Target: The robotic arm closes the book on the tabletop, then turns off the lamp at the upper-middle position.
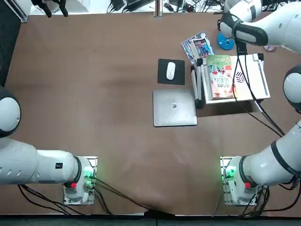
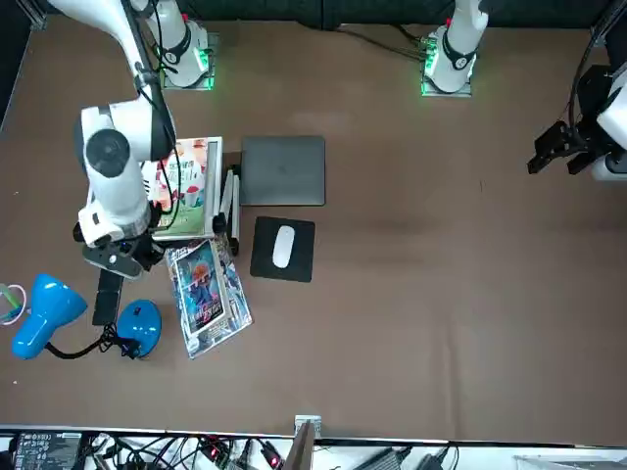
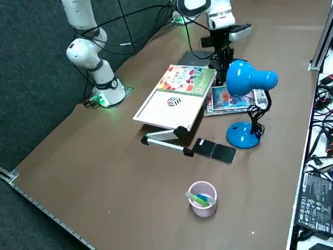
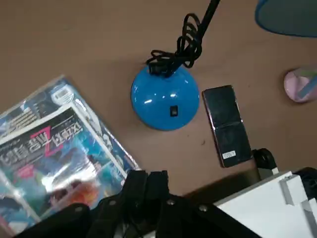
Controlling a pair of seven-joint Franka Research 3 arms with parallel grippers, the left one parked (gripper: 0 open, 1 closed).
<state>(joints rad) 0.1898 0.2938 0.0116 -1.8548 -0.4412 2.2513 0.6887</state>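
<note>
Right claw (image 4: 144, 174) closed, 2 fingertips together, empty, above worktop (image 1: 117, 141); book (image 3: 186, 79) shut, partly hidden in top view.

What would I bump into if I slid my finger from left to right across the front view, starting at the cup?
The pinkish cup, the lamp's blue head, the black phone, the lamp's round blue base, then the booklet.

lamp (image 4: 166, 99): shade cut off by wrist view's edge | booklet (image 4: 59, 158): partly outside wrist view
</note>
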